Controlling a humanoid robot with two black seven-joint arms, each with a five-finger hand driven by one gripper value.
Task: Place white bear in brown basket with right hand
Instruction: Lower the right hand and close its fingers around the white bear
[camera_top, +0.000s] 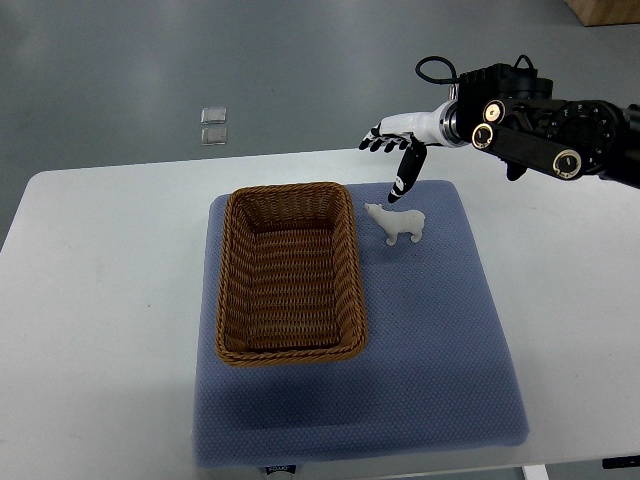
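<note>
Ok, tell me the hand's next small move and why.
Probably lower the right hand onto the white bear and close on it. The hand is open and empty just above the bear, which stands on the blue mat beside the brown basket, not in it.

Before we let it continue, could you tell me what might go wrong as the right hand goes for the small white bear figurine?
1. The right hand hangs open above the small white bear figurine, which stands upright; a slightly off touch could topple it.
2. The bear stands close beside the brown woven wicker basket, so closing fingers might catch the rim.
3. The soft blue padded mat beneath may let it wobble.
</note>
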